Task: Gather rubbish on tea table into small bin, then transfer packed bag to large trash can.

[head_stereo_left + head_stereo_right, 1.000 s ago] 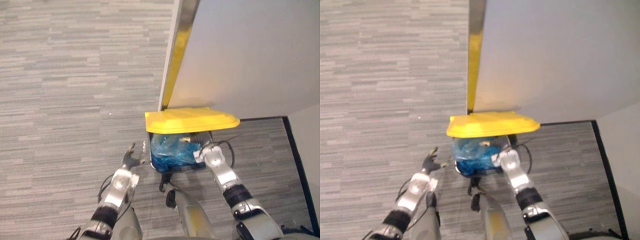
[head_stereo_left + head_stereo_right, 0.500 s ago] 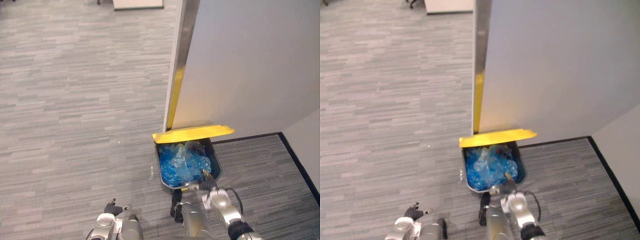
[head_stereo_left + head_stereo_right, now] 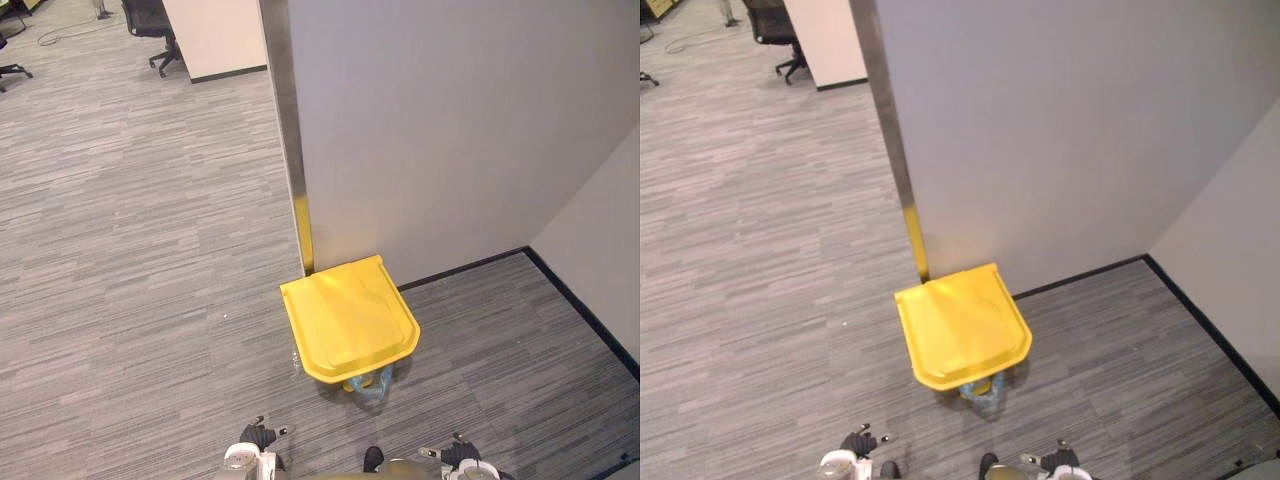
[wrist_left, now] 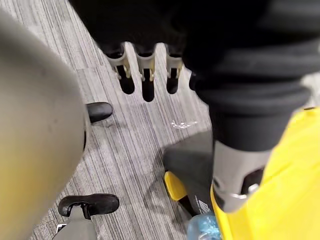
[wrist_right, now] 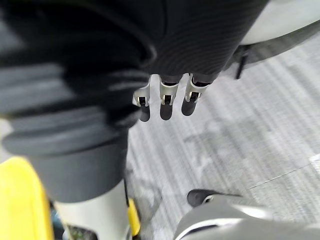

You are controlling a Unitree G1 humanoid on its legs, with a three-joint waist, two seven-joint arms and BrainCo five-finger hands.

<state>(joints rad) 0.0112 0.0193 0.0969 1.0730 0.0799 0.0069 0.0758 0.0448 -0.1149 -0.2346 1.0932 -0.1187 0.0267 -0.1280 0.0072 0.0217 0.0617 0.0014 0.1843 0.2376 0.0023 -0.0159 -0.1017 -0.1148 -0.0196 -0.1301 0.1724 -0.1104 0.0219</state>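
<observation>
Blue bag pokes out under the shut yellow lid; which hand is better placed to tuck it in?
Right, probably. The blue bag shows under the yellow lid's front edge, nearer the right hand than the left hand. Both hang open, holding nothing.

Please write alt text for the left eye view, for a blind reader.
A yellow-lidded trash can, shut, stands on grey carpet by a grey wall, a blue bag peeking beneath its lid. The left robot hand and right robot hand show open at the bottom edge.
</observation>
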